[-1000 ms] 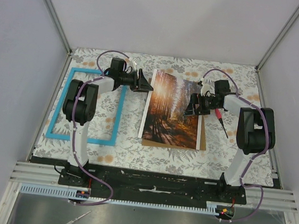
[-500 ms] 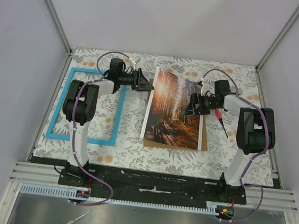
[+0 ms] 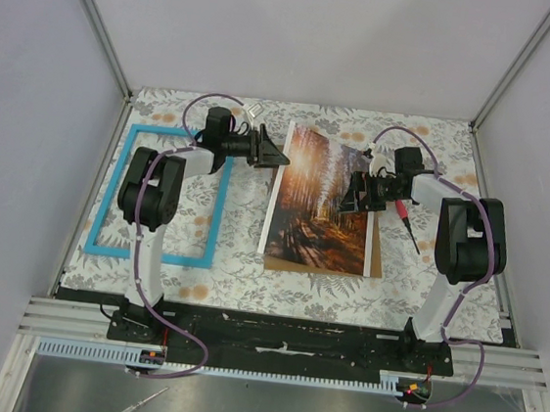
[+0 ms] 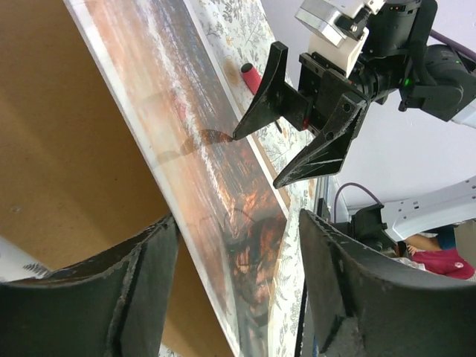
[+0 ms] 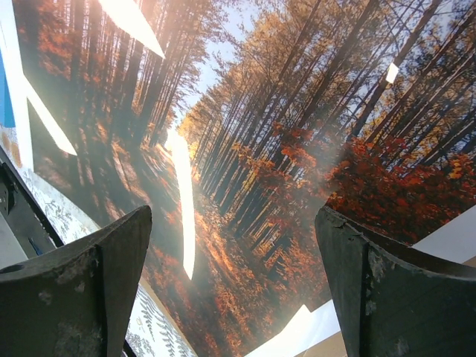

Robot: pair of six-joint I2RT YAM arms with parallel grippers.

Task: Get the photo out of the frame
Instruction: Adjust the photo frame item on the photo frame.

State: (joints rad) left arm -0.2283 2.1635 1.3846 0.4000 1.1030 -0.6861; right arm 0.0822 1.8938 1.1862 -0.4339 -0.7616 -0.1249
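Photo (image 3: 319, 206), autumn forest print: lies between the two grippers, its edge on the left gripper's side tilted up with the brown back showing. That edge runs into the gap between the parted fingers of the left gripper (image 3: 278, 157); contact cannot be told. Frame (image 3: 108, 198), blue: flat on the floral cover (image 3: 239, 271), partly beneath the left arm. Right gripper (image 3: 352, 194): fingers spread wide, holding nothing, tips close over the photo's face.

Floral-patterned table cover (image 3: 306, 288) carrying a thin bright-blue rectangular frame (image 3: 186, 258) at left and a flat brown board (image 3: 374, 261) right of centre.
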